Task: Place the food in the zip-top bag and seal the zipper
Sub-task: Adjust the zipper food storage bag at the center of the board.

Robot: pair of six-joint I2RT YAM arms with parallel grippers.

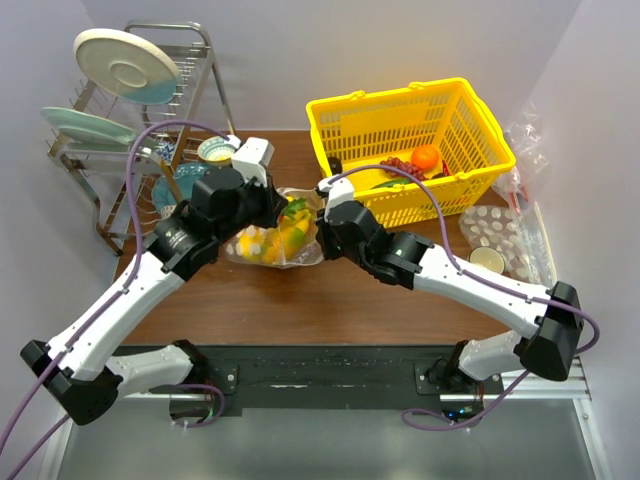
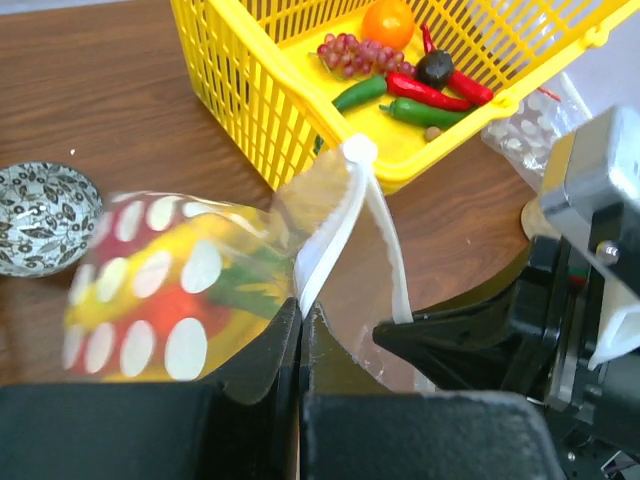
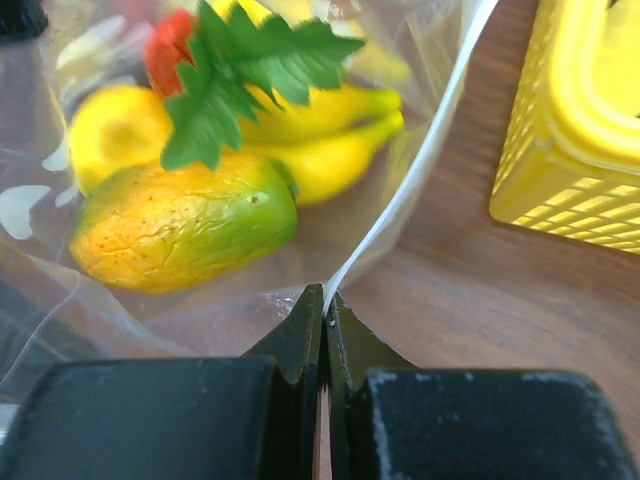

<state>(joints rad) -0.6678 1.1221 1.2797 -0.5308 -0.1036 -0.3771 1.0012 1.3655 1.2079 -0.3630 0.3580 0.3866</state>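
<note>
Midway across the bench [image 1: 330, 290], beside the basket [image 3: 580, 120], the bag [image 3: 220, 315] holds banana [image 3: 330, 160] and mango [image 3: 185, 225]. Clenched on the zipper [image 2: 335, 225]: the left end effector [image 2: 302, 315] and the right end effector [image 3: 325, 295]. Advice: draw it taut, then press both strips together evenly.

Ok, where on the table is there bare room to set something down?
The table is barest along the near strip in front of the zip-top bag. A smaller patch lies behind the bag, between the patterned bowl and the yellow basket. The right edge is crowded with clear plastic packaging; the dish rack fills the left.
</note>
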